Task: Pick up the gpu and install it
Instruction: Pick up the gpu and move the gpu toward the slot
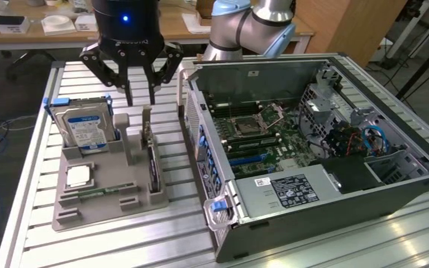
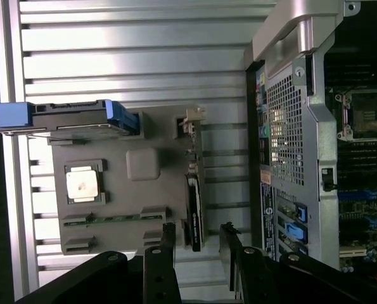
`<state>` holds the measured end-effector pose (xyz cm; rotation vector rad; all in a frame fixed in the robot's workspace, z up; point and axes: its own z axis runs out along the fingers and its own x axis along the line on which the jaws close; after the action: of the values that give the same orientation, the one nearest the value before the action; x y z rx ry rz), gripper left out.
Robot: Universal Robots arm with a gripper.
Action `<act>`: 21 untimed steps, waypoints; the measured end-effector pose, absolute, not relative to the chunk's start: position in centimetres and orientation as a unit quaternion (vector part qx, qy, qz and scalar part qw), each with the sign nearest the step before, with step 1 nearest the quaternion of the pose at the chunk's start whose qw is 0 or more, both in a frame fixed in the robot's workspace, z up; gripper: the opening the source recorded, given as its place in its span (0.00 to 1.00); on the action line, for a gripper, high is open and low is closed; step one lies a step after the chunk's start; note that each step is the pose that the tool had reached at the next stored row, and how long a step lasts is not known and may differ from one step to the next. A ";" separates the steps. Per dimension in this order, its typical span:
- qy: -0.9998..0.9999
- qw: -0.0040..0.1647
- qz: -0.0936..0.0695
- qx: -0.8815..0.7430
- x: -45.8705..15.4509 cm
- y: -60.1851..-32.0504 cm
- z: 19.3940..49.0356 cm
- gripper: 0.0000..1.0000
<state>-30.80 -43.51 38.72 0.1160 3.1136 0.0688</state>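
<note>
- Pincer [image 1: 141, 102] partly open and empty, above the gpu [image 1: 153, 167], which stands on edge in a grey holder [image 1: 99, 215].
- Hard drive [image 1: 85, 129] at the exterior view's left, open computer case [image 1: 311, 167] close at its right.

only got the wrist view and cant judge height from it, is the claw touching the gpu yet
observer: no, the claw hangs open above the gpu, with a clear gap down to the card's top edge
operator: does the card stand straight in its holder
observer: it looks upright on its long edge, in a slot of the grey tray
operator: is the case ready for it
observer: the computer case lies with its open side up, and the blue slots on the motherboard look empty
</note>
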 end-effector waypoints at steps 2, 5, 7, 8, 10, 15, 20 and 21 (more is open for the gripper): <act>0.999 0.012 0.022 0.037 -30.8 -43.6 38.7 0.42; 0.999 0.012 0.022 0.037 -30.8 -43.7 38.6 0.42; 0.999 0.012 0.021 0.037 -30.8 -43.7 38.6 0.42; 0.999 0.012 0.021 0.037 -30.8 -43.8 38.6 0.42; 0.999 0.013 0.021 0.037 -30.8 -43.8 38.6 0.42; 0.999 0.013 0.021 0.037 -30.8 -44.3 38.2 0.42; 0.999 0.013 0.019 0.035 -30.5 -44.3 37.3 0.42; 0.999 0.013 0.017 0.035 -30.5 -44.3 37.2 0.42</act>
<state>-30.53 -44.29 37.20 0.1086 3.1142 0.0541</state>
